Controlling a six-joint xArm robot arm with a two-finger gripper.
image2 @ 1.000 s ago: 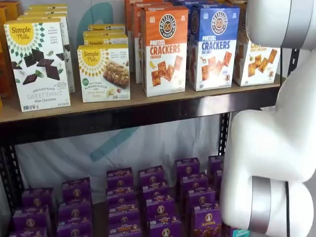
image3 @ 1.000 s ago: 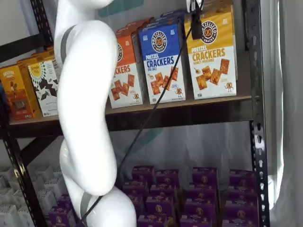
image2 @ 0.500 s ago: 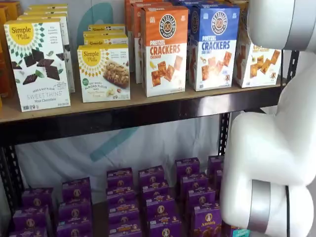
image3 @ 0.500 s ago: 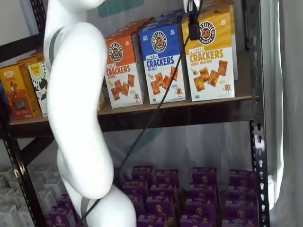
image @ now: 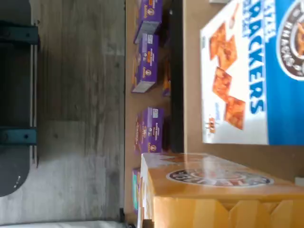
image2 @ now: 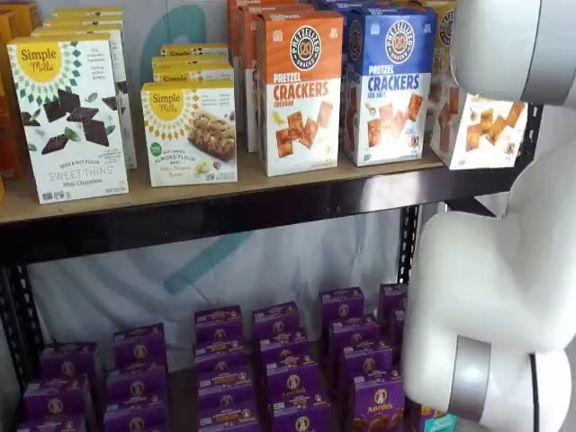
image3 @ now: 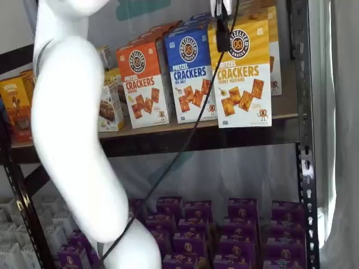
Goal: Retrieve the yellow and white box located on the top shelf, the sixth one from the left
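Looking from my remote station, I note the white arm [image3: 73, 140] fills the foreground in both shelf views, standing between the cameras and the rack. Its cable [image3: 185, 140] runs up to the claw [image3: 222, 35], of which only a black finger shows at the top edge of a shelf view, against the upper front of the yellow and white box [image3: 242, 70]. No gap can be seen there; I judge the claw clenched on the yellow and white box from above, since the carton hangs forward of its row with its foot over the dark front rail rather than resting squarely on the board.

The top shelf [image3: 168, 140] carries the blue carton [image3: 192, 73] just beside the held box, then the orange carton [image3: 143, 84]; both stand upright and undisturbed. In the wrist view the golden top of the yellow and white box [image: 213, 194] sits close under the camera, with the blue carton [image: 251, 71] alongside, which fits a grip on the box's upper end.

Farther back, another yellow carton [image3: 273, 50] stands behind the held one. Purple boxes [image3: 213, 230] fill the level below. My judgement: extraction is under way and the box is still at the front edge of the shelf.
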